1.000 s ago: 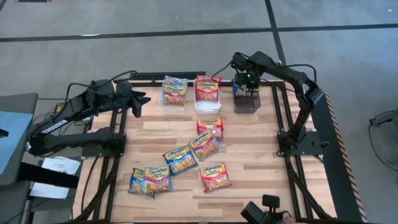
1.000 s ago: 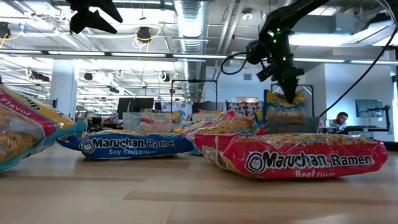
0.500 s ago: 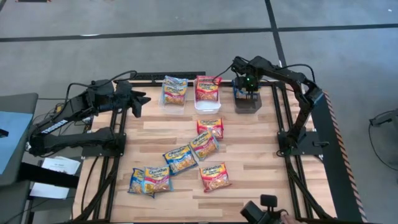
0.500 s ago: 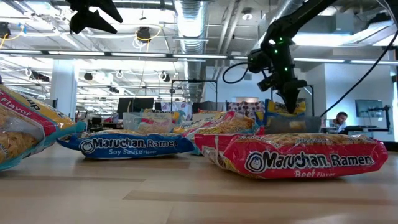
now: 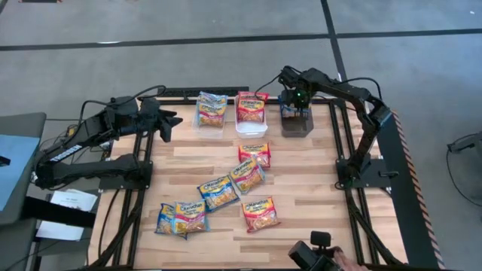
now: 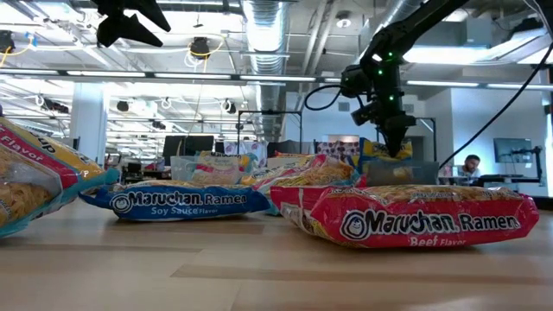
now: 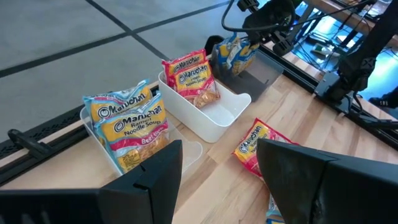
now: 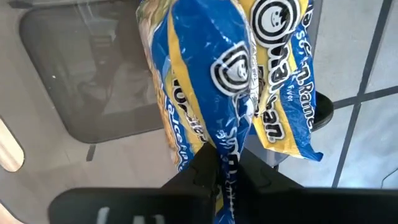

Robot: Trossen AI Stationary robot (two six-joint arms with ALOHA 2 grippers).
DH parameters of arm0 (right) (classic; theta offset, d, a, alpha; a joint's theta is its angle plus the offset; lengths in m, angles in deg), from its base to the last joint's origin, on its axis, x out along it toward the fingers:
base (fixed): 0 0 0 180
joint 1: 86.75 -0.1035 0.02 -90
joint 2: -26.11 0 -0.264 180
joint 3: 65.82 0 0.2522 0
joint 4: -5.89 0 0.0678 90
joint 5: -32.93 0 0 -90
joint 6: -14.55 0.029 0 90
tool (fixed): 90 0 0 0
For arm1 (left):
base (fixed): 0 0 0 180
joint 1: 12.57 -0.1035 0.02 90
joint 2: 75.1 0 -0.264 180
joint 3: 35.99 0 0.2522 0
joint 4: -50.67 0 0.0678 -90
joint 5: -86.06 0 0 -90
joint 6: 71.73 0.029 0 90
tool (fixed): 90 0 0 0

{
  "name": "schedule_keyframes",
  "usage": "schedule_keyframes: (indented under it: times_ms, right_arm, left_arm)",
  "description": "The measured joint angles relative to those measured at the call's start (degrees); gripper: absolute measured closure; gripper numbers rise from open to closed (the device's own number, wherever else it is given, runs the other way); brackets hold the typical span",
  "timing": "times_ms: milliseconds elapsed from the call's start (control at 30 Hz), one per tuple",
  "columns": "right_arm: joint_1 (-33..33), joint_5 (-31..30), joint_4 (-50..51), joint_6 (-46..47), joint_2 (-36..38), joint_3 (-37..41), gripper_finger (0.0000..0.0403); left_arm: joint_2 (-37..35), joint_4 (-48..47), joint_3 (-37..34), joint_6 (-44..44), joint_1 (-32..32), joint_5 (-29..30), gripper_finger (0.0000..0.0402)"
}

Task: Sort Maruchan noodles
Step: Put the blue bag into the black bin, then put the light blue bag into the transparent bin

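Note:
My right gripper (image 5: 296, 105) hangs over the grey bin (image 5: 299, 123) at the table's far right, shut on a blue-and-yellow Maruchan packet (image 8: 205, 74) that reaches down into the bin. A second blue packet (image 8: 286, 93) stands beside it in the bin. In the low view this gripper (image 6: 393, 142) shows above the bin wall (image 6: 406, 173). My left gripper (image 7: 217, 155) waits open, raised near the table's far left corner (image 5: 172, 120). Several packets (image 5: 247, 177) lie flat in the middle of the table. My right gripper pinches the blue packet's crimped end seam (image 8: 229, 140) between its two fingers, coming from above and pointing down. The packet hangs upright below the fingers inside the grey bin. Whether its lower end touches the bin's floor, I cannot tell.
A clear bin (image 5: 212, 124) with yellow-orange packets (image 7: 127, 124) and a white bin (image 5: 251, 126) with two red packets (image 7: 194, 78) stand left of the grey bin along the far edge. Loose packets (image 5: 181, 218) lie toward the near left. Bare wood lies at the near right.
My right gripper has gone down over the grey bin and shifted a little toward the table's left, still shut. The blue packet has sunk with it into the bin, so that less of it shows above the bin wall.

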Motion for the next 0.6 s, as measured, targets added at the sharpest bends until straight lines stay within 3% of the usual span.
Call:
schedule_keyframes:
  times_ms: [400, 600]
  right_arm:
    - [0.60, -0.58, -3.38, 3.95, 0.00, 0.00, 0.0283]
    - [0.96, -2.23, -5.62, 5.17, 0.00, -0.02, 0.0271]
  left_arm:
    - [0.00, -0.02, 0.00, 0.83, 0.00, 0.02, 0.0207]
    - [0.00, -0.01, 0.00, 0.83, 0.00, 0.01, 0.0207]
